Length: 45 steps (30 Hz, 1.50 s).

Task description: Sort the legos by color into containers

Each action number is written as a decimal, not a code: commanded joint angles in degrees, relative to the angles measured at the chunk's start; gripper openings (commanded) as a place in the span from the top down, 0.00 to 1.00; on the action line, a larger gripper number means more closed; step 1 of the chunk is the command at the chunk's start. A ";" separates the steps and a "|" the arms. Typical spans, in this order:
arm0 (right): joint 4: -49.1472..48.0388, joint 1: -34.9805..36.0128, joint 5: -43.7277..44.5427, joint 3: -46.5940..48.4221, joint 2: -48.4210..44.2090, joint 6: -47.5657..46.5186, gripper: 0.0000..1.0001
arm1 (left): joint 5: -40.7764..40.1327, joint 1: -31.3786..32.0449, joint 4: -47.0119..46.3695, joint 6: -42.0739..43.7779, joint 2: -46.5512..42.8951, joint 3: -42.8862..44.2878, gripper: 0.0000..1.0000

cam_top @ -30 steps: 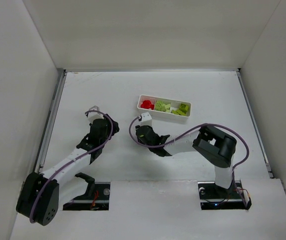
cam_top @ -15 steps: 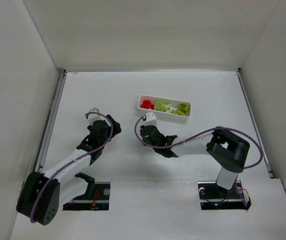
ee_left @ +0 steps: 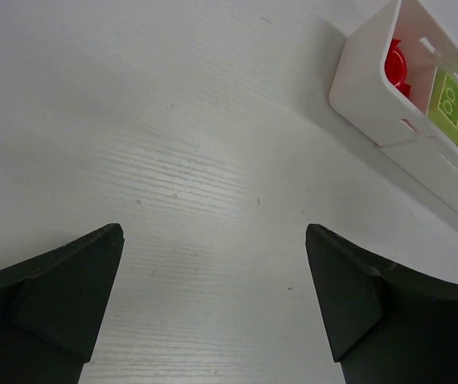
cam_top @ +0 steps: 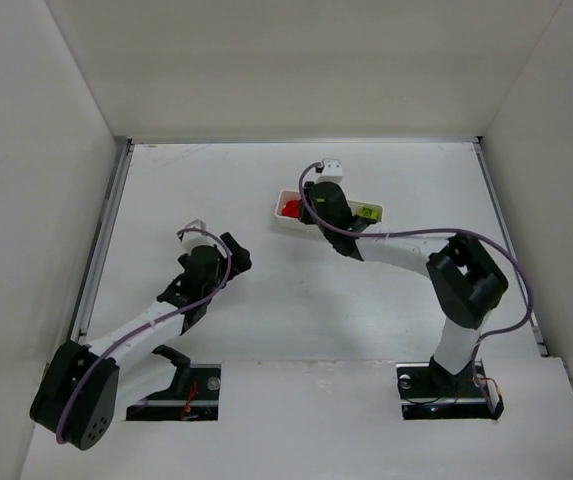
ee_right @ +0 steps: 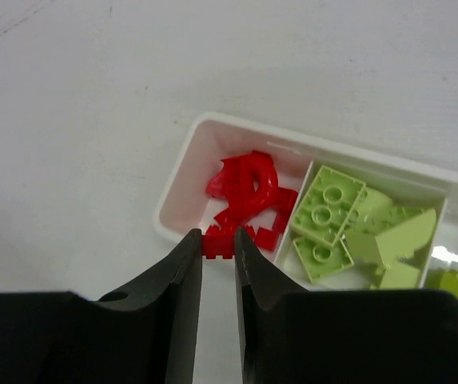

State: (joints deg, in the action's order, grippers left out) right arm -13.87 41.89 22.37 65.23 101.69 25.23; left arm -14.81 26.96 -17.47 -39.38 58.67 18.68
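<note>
While the right fingers (ee_right: 187, 264) pinch a red lego (ee_right: 219, 243), the drop lies just ahead.
The red compartment (ee_right: 182, 192) of the tray (ee_right: 332, 156) sits directly beyond them, its near wall roughly underneath. The brick's long axis seems crosswise, though it is mostly hidden. Farther off, the left fingers (ee_left: 69, 288) stand wide apart, holding nothing.
</note>
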 commanded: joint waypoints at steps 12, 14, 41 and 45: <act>1.30 -1.86 -2.86 10.89 7.92 0.17 0.52 | 0.39 2.35 -0.10 -0.88 -3.04 -2.24 0.00; 0.95 -1.77 -2.51 8.78 4.85 0.25 0.51 | 0.39 2.70 0.33 -0.79 -2.95 -1.81 0.00; 7.00 -3.70 25.35 -55.73 -67.92 19.14 0.00 | -3.21 3.76 12.99 0.00 -5.40 2.95 0.00; 8.59 -6.06 26.15 -58.98 -75.39 21.96 0.00 | -3.38 3.67 14.66 -0.26 -8.48 2.24 0.00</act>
State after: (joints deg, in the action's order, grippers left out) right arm -7.20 37.71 44.88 7.88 30.48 42.61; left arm -16.95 30.68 -4.25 -39.51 52.62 21.69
